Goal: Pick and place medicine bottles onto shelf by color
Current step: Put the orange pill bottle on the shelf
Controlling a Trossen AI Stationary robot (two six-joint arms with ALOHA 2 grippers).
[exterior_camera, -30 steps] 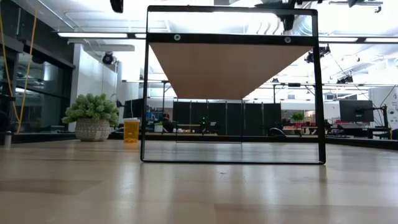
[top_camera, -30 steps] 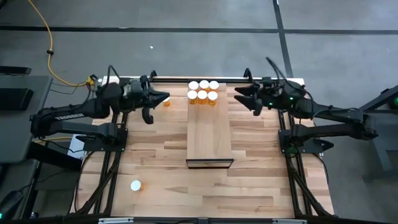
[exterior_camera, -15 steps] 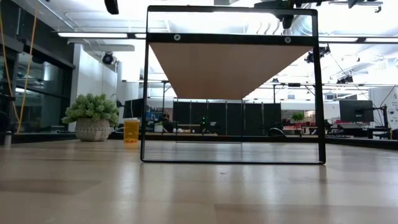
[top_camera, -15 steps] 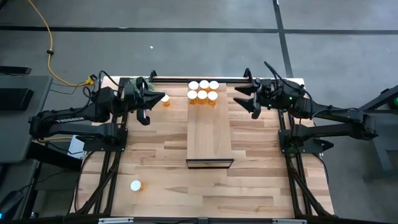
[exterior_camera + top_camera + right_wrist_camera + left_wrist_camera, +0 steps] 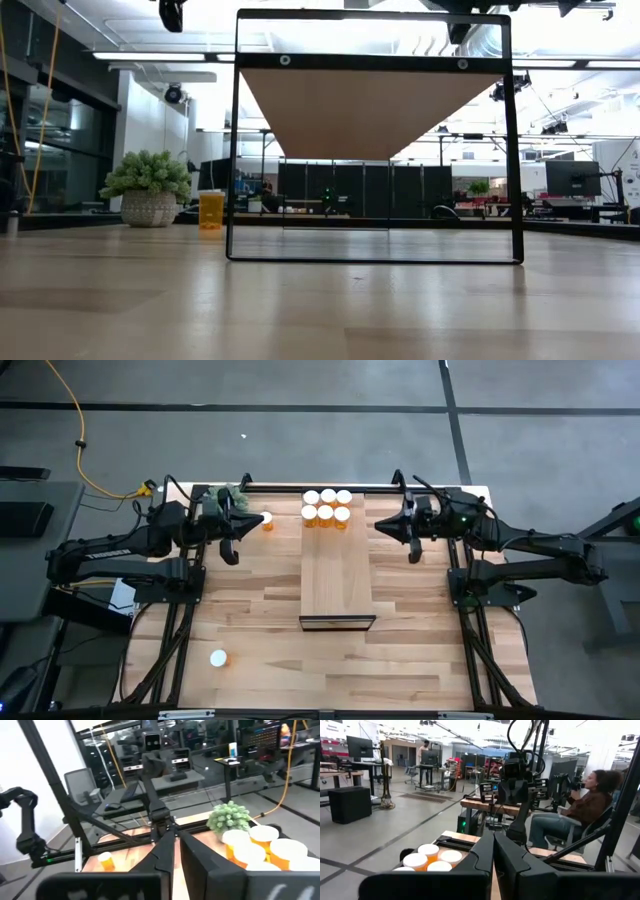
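Note:
Six orange medicine bottles (image 5: pixel 327 506) with white caps stand bunched at the far end of the pale wooden shelf (image 5: pixel 336 575); they also show in the wrist views (image 5: pixel 430 857) (image 5: pixel 260 847). Another bottle (image 5: pixel 266 521) (image 5: pixel 211 209) stands on the table left of the shelf. A third lone bottle (image 5: pixel 218 657) stands near the front left. My left gripper (image 5: pixel 256 518) (image 5: pixel 493 851) is shut and hovers high beside the lone far bottle. My right gripper (image 5: pixel 379 526) (image 5: pixel 175 845) is shut and empty, right of the shelf's far end.
A green plant (image 5: pixel 148 186) (image 5: pixel 229 817) sits at the table's far left, behind my left gripper. The shelf stands on a dark metal frame (image 5: pixel 236 140) over the table's middle. Bare tabletop (image 5: pixel 420 640) lies on both sides of it. A seated person (image 5: pixel 590 800) shows beyond the table.
My right gripper has shut its fingers on nothing, staying right of the shelf's far end. My left gripper, still shut, has drawn back a little toward the table's left edge, away from the lone bottle, which stays standing.

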